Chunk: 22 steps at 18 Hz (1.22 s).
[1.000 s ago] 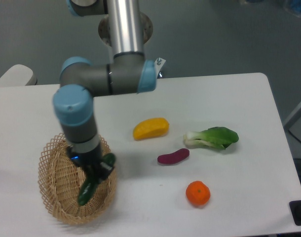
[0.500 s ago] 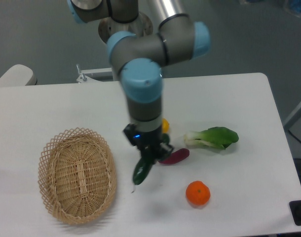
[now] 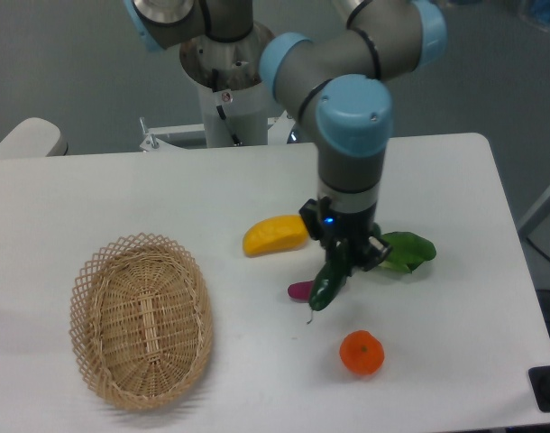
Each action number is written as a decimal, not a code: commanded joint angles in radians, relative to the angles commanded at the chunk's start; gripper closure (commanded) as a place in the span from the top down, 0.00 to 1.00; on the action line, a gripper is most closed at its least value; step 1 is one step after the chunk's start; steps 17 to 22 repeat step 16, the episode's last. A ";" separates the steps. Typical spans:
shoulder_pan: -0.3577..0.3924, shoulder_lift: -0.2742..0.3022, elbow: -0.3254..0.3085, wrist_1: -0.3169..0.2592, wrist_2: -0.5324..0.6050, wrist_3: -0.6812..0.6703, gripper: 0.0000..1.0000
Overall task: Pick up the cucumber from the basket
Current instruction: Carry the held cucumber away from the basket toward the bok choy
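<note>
Fingers (image 3: 344, 264) pinch the cucumber (image 3: 329, 283) tight, hanging it over the purple yam (image 3: 298, 290). Basket (image 3: 141, 320) sits w/ nothing inside, at 9 o'clock.

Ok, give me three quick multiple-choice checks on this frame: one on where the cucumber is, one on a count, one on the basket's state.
1. Where is the cucumber?
A. in the basket
B. held in the fingers, right of the basket
C. lying beside the orange

2. How many oranges are on the table?
A. one
B. two
C. three

3. The basket is:
A. empty
B. tipped over
C. holding the mango

B: the gripper grips its top.
A: a single orange shows.
A: only bare weave inside.
</note>
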 joint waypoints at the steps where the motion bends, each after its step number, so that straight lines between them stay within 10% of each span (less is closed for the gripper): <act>1: 0.009 0.000 0.003 -0.008 0.000 0.009 0.25; 22: 0.048 0.000 0.017 -0.012 -0.002 0.092 0.25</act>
